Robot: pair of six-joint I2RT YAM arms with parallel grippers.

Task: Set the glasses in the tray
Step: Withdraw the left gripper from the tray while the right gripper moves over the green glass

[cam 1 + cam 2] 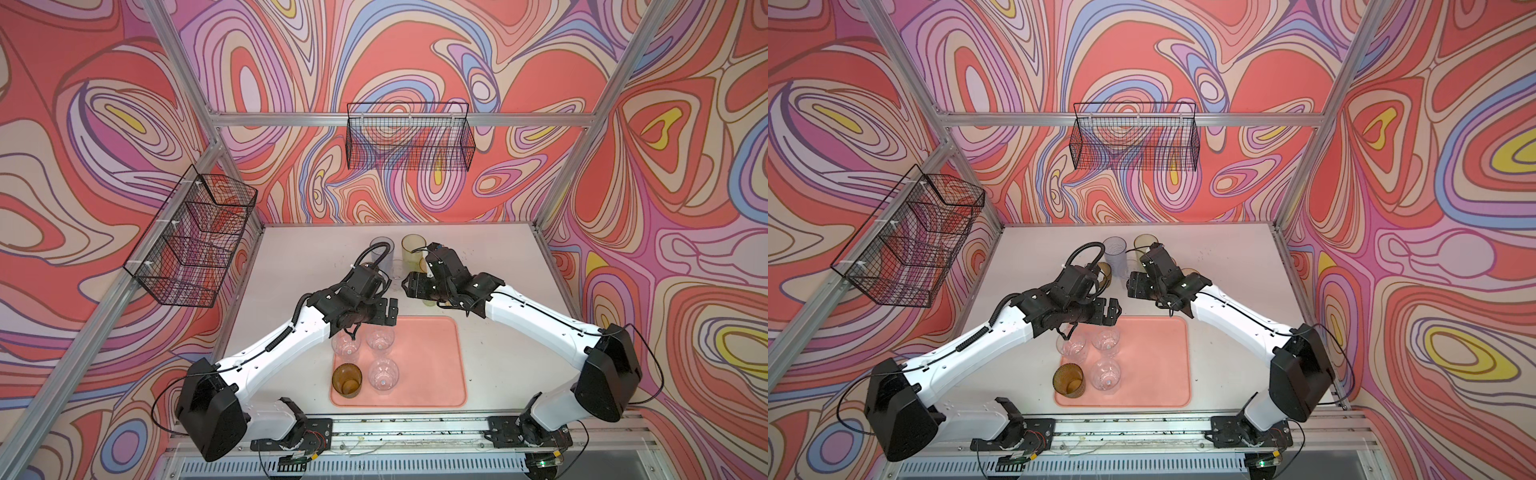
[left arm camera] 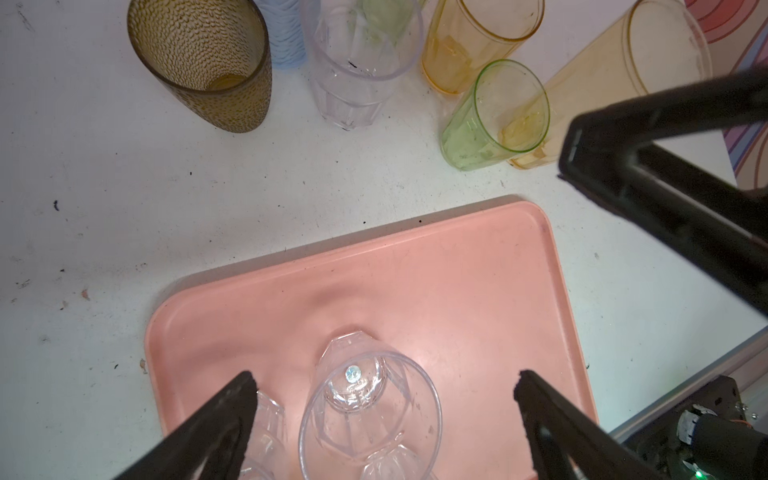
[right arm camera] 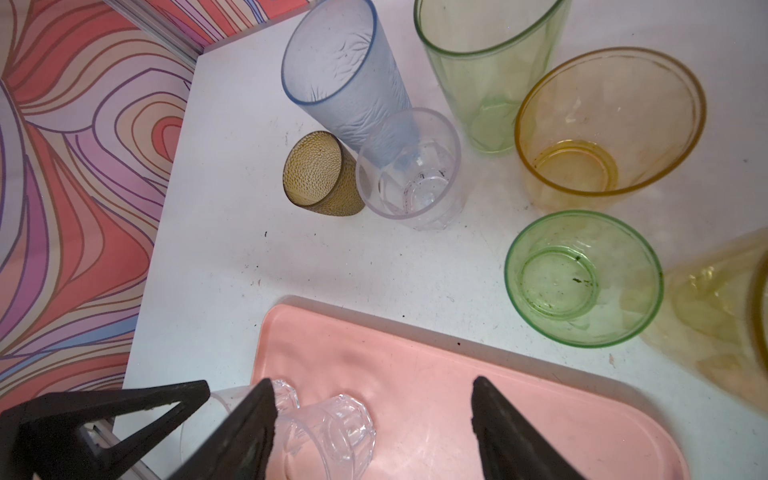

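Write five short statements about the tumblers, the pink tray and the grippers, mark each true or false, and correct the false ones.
1. Four tumblers stand on the salmon-pink rectangular plastic tray: three clear faceted tumblers and one short brown dimpled tumbler. True.
2. The short brown dimpled tumbler on the tray lies on its side. False: it stands upright.
3. The left gripper grips a clear tumbler. False: its jaws are open and hold nothing.
4. The tall pale blue see-through tumbler stands on the white table, outside the tray. True.
5. The short green see-through tumbler is on the tray. False: it stands on the table beyond the tray's rim.
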